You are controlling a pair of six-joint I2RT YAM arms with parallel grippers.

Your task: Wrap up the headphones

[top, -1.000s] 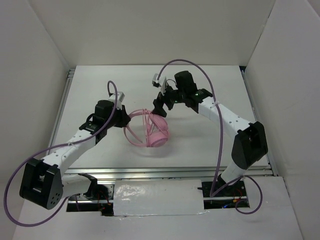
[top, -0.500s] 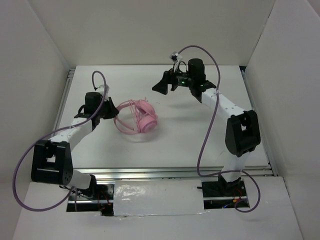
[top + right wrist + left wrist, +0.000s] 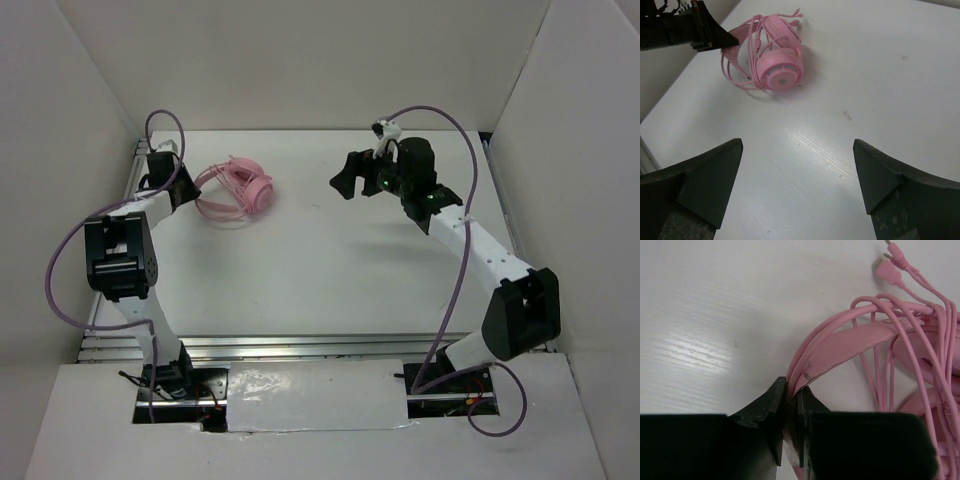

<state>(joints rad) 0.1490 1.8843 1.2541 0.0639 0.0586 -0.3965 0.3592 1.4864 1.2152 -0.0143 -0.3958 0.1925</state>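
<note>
Top external view: left claw [image 3: 188, 188] is clamping the headphones [image 3: 240, 190] by the headband [image 3: 850, 345], at the far-left corner of the table [image 3: 330, 270]. Right claw [image 3: 345, 180] is hanging wide open, gripping nothing.

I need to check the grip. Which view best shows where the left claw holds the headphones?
Left wrist: close up, the left claw is shut on the headphones. The top view shows that contact only small; the right wrist view shows it far off, in its top-left corner.
</note>
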